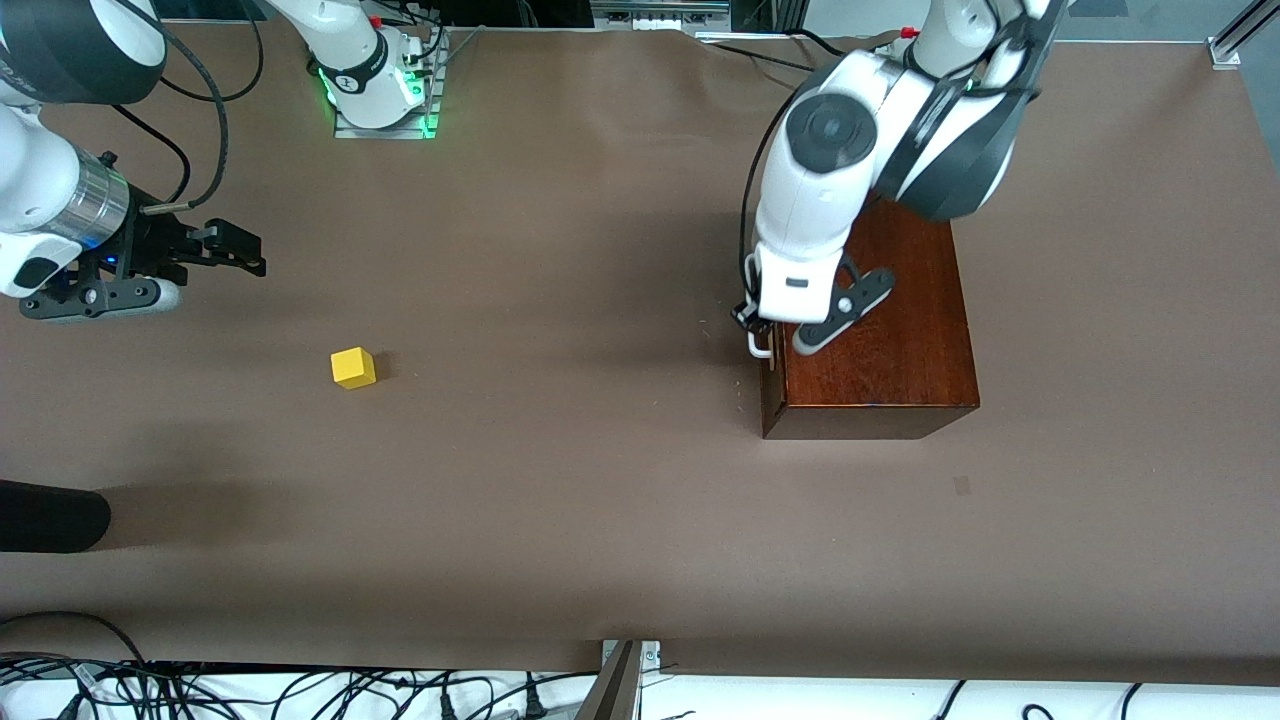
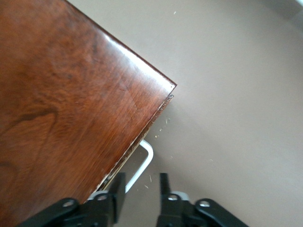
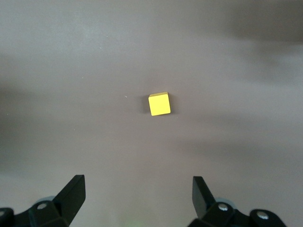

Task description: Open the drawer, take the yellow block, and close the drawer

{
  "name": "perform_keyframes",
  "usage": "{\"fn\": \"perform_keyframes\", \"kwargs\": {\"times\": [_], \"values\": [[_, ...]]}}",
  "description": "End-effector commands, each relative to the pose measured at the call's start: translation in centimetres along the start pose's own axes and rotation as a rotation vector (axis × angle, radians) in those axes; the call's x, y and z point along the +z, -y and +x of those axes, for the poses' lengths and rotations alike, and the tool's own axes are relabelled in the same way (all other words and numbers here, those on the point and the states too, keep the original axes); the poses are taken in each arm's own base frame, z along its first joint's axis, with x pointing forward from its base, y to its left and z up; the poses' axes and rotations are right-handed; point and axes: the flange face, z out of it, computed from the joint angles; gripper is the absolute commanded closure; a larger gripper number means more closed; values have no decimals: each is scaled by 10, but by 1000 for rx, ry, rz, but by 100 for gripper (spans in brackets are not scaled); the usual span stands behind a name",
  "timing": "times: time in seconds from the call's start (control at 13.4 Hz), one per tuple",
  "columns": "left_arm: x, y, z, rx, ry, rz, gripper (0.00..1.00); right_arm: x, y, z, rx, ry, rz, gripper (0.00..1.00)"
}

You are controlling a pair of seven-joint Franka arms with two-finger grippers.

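Observation:
The yellow block (image 1: 353,367) lies on the bare table toward the right arm's end; in the right wrist view it (image 3: 159,104) sits well ahead of the fingers. The dark reddish-brown wooden box (image 1: 880,330) stands toward the left arm's end, with its drawer (image 1: 769,395) shut flush and the white bar handle (image 1: 760,347) on its front. My left gripper (image 1: 752,325) is raised above that handle. In the left wrist view (image 2: 140,182) its fingers stand apart with the handle (image 2: 143,162) seen below between them, close to one finger. My right gripper (image 1: 190,262) is wide open and empty, over the table.
A black rounded object (image 1: 50,515) lies at the table's edge at the right arm's end, nearer the front camera. Cables (image 1: 300,690) and a metal bracket (image 1: 620,680) run along the near edge. The brown table (image 1: 560,480) spreads between block and box.

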Motion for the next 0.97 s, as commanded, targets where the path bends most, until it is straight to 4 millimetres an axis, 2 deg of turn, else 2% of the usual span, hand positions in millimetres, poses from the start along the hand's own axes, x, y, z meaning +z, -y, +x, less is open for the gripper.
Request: {"fn": "perform_keyframes", "kwargs": {"times": [0.0,0.22,0.45,0.67,0.82,0.9], "values": [[-38,29,17,88,2,-30,0,-14,2,-10,7,-23,-15,0],[-79,74,56,193,1,-29,0,-18,2,-9,10,-40,-10,0],[-110,137,99,355,27,-37,0,-23,3,-6,18,-78,-16,0],[-120,208,146,515,14,-42,0,-23,4,-7,35,-80,-18,0],[-128,241,163,639,27,-29,0,-25,5,-10,63,-81,-20,0],[-127,248,170,664,43,-21,0,-27,4,-14,61,-87,-21,0]]}}
